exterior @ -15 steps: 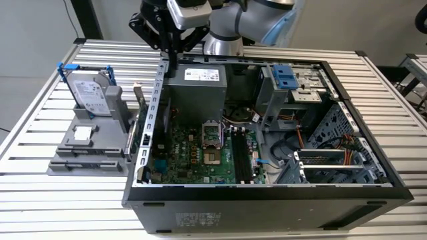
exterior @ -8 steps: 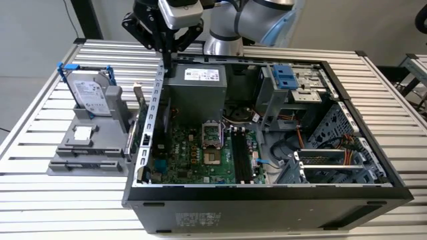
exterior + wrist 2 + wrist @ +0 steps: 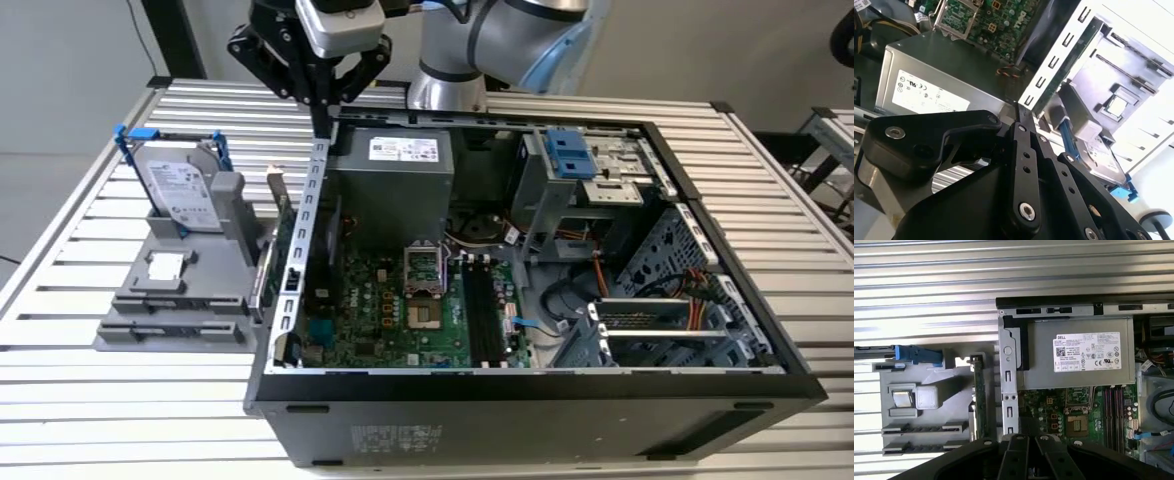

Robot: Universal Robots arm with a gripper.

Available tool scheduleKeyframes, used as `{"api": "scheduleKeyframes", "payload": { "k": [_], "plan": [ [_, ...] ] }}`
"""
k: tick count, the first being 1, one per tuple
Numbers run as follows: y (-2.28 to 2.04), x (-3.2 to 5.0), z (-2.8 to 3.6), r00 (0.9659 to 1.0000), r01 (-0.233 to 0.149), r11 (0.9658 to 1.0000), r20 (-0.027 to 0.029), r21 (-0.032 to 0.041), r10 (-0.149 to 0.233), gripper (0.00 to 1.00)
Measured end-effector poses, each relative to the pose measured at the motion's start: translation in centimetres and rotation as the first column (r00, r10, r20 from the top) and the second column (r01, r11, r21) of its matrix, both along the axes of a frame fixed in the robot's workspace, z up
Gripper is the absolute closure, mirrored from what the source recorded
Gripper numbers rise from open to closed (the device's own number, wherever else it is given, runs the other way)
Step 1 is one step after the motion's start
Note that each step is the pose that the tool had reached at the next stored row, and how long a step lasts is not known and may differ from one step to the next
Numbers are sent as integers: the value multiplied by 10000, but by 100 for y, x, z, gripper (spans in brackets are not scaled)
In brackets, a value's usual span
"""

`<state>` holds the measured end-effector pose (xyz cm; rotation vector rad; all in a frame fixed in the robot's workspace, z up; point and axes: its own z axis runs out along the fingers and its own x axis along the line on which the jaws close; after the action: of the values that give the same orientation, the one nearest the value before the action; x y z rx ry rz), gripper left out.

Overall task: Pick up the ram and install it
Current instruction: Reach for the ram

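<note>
One ram (image 3: 279, 238) stands on its long edge in a grey holder (image 3: 171, 300) on the slatted table (image 3: 107, 400), just beside the outer wall of the open case (image 3: 315, 200); in the first wrist view it is the thin green strip (image 3: 979, 390) between holder and wall. That pose probably serves the pick, since the upper edge is free and both faces are open to a pinch. In the same holder a drive (image 3: 180, 190) sits upright in its blue frame, apart from the ram. The case lies on its side with the board facing up, so the black slots (image 3: 481, 310) can be reached from above; they look empty, and I judge the install not yet done. The gripper (image 3: 322, 125) hangs fingers-down over the case wall's far end, near the power supply (image 3: 387, 170) and beyond the ram's far end. Its jaws are drawn together with nothing between them, as both wrist views suggest (image 3: 1016, 107).
</note>
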<state>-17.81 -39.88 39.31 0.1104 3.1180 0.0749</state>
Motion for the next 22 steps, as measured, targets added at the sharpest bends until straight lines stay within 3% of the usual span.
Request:
{"api": "scheduleKeyframes", "payload": {
  "k": [22],
  "plan": [
    [0, -371, 0, 10000, 0, 10000, 0, 0, 0, 100]
  ]
}}
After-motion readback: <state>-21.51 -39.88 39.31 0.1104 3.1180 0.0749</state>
